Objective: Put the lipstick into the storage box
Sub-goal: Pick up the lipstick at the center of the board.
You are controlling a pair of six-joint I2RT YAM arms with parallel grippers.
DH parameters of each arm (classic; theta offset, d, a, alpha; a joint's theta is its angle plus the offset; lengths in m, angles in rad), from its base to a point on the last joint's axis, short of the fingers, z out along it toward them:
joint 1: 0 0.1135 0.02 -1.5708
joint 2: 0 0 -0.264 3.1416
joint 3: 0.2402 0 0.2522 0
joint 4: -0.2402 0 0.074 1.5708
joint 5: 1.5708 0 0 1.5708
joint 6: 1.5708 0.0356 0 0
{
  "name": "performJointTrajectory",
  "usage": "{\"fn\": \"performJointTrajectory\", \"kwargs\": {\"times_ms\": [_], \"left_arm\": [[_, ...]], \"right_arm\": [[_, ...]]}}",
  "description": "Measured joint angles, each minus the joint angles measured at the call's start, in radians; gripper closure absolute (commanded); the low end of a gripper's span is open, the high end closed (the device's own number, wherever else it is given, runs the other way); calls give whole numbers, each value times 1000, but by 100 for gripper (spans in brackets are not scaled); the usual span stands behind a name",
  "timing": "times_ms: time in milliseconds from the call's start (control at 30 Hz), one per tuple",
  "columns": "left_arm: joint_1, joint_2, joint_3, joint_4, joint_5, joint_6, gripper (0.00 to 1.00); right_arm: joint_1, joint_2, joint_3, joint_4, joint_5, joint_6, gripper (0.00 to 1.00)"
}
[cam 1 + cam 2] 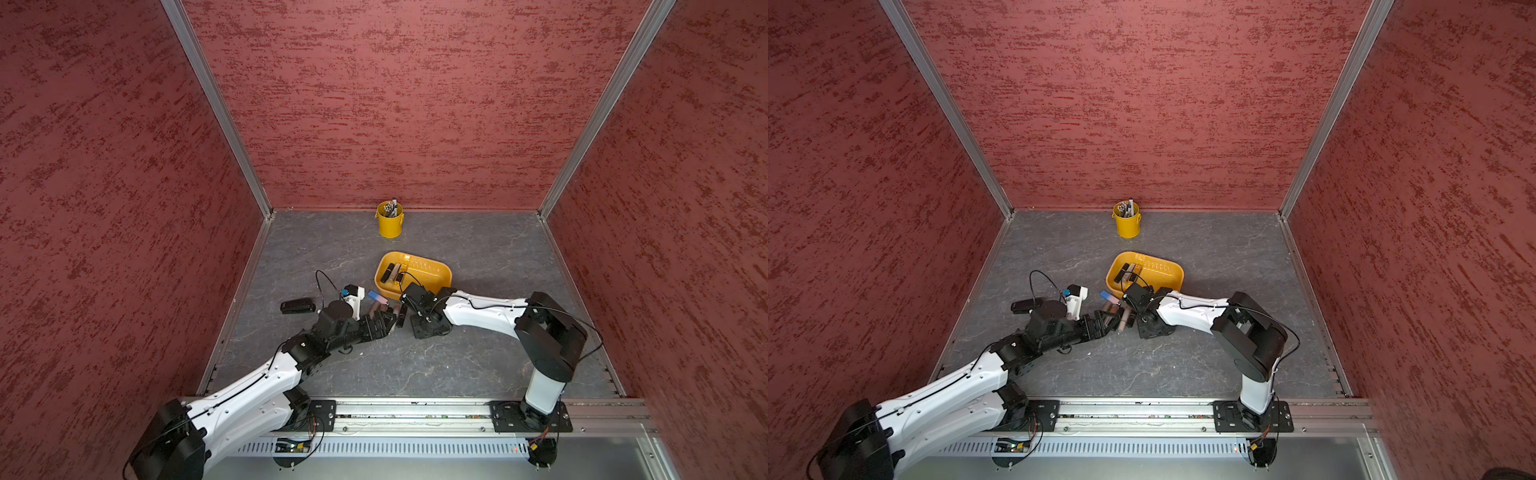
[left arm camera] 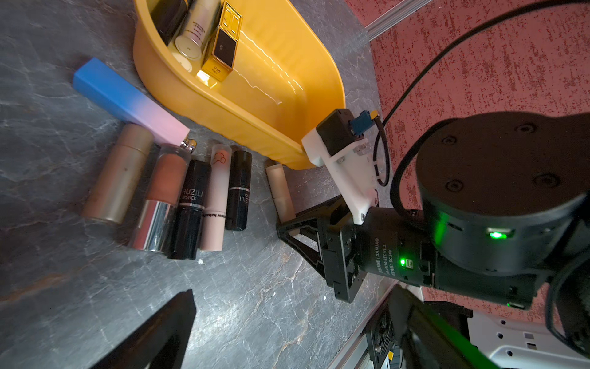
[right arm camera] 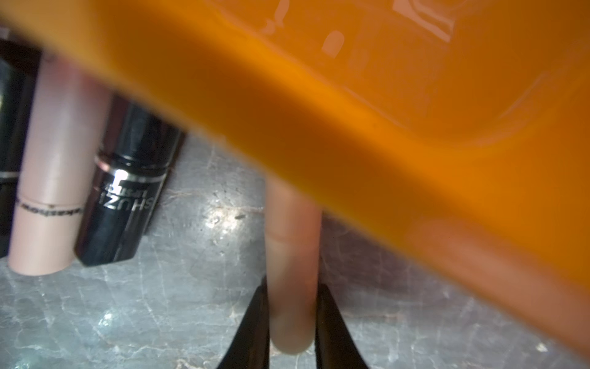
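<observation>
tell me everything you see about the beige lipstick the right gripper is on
The beige lipstick is a slim, matte, pale pink-beige tube with a faint seam and no visible print. It lies flat on the grey table, apart from the other tubes. The right gripper is shut on one end; the other end sits by the storage box wall, contact unclear.

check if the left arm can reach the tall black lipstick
Probably yes: the left gripper is open right by the tall black lipstick, nothing between, though the pink tube and silver-based tube crowd its sides.
</observation>
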Motion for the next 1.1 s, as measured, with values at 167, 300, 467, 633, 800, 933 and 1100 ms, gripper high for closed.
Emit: {"fn": "performJointTrajectory", "kwargs": {"times_ms": [167,300,467,633,800,933,1100], "left_arm": [[0,7,0,4,0,-4,0],[0,7,0,13,2,-6,0],[0,5,-1,46,6,-7,0],[0,-14,-7,85,11,-7,0],[-3,-29,-8,139,26,-6,0],[-6,-30,-11,187,44,-7,0],[-6,-26,-14,276,77,-13,2]], "right_arm": [[0,-23,-27,24,-5,-1,84],[0,-71,-66,38,-33,-14,84],[0,-182,-112,55,-82,-29,84],[0,-282,-127,76,-132,-42,84],[-1,-373,-128,97,-192,-43,84],[-3,-427,-128,127,-246,-43,84],[-18,-478,-128,172,-324,-42,84]]}}
